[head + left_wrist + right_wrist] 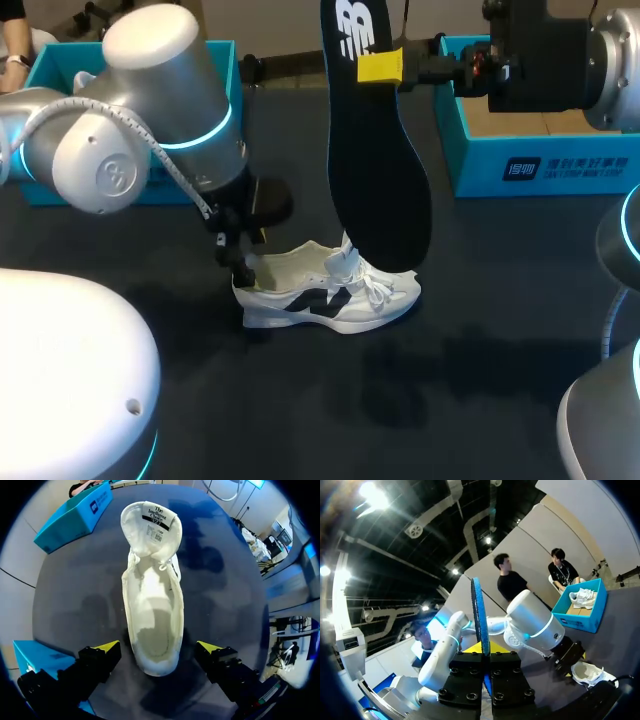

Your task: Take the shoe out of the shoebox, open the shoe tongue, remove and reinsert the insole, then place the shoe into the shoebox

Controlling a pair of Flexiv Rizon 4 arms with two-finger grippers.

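A white shoe (330,292) with a dark side logo stands on the dark table (470,390). In the left wrist view the shoe (152,605) is seen from above with its tongue (152,522) folded forward and its inside bare. My left gripper (158,650) is open, one yellow tip on each side of the heel, apart from it. My right gripper (400,68) is shut on the black insole (375,160), which hangs upright with its lower end high above the shoe. In the right wrist view the insole (479,610) stands edge-on between the fingers.
A blue shoebox (540,150) stands open at the back right. A second blue box (130,190) sits at the back left, partly behind my left arm (150,110), and in the right wrist view it (585,620) holds white shoes.
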